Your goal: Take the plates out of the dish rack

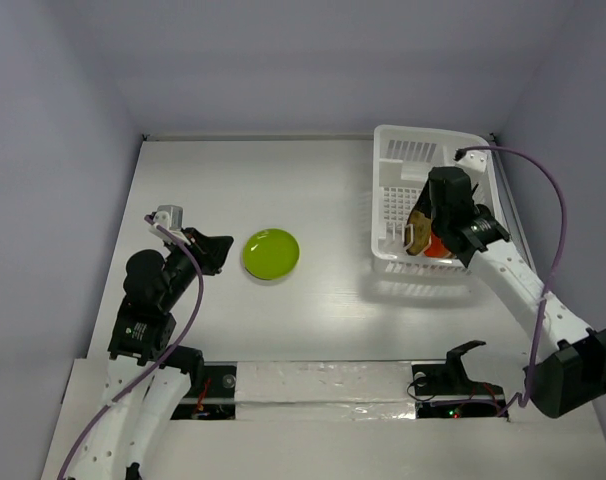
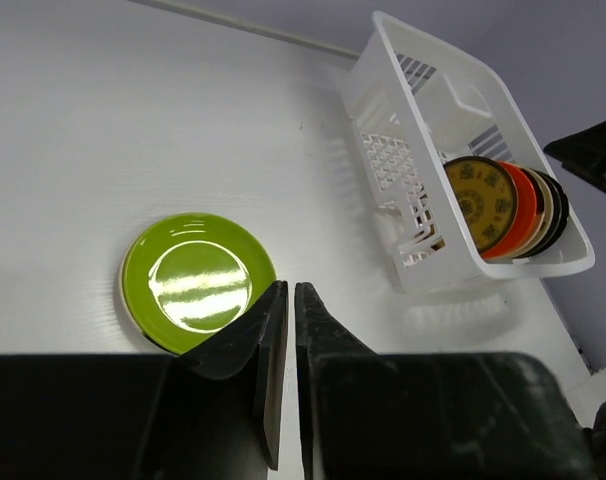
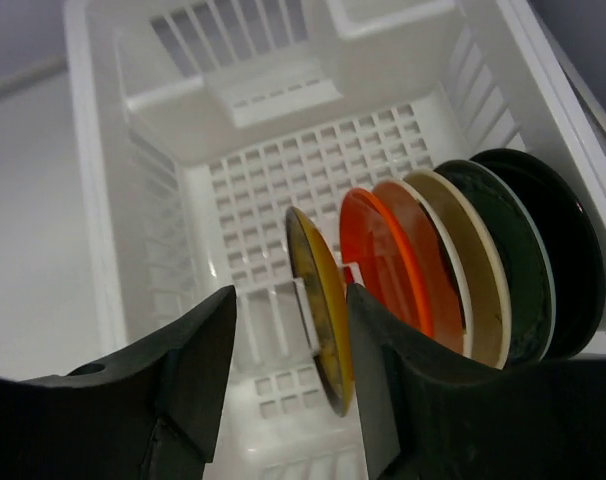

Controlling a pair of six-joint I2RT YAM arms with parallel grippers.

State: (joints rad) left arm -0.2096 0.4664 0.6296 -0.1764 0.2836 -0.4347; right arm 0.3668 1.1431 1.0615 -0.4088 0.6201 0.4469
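Yellow-brown plate (image 3: 328,330), partly hidden by one finger, stands between the right tool's (image 3: 290,298) spread fingers; left tool (image 2: 291,290) closed, empty.

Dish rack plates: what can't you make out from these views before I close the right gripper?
- Top view: the right arm covers most plates in the dish rack; count unreadable.
- Right wrist: the right gripper hides the bottoms of the orange plates; contact with the mustard plate unclear.
- Left wrist: rear plates overlap; black plates uncountable.
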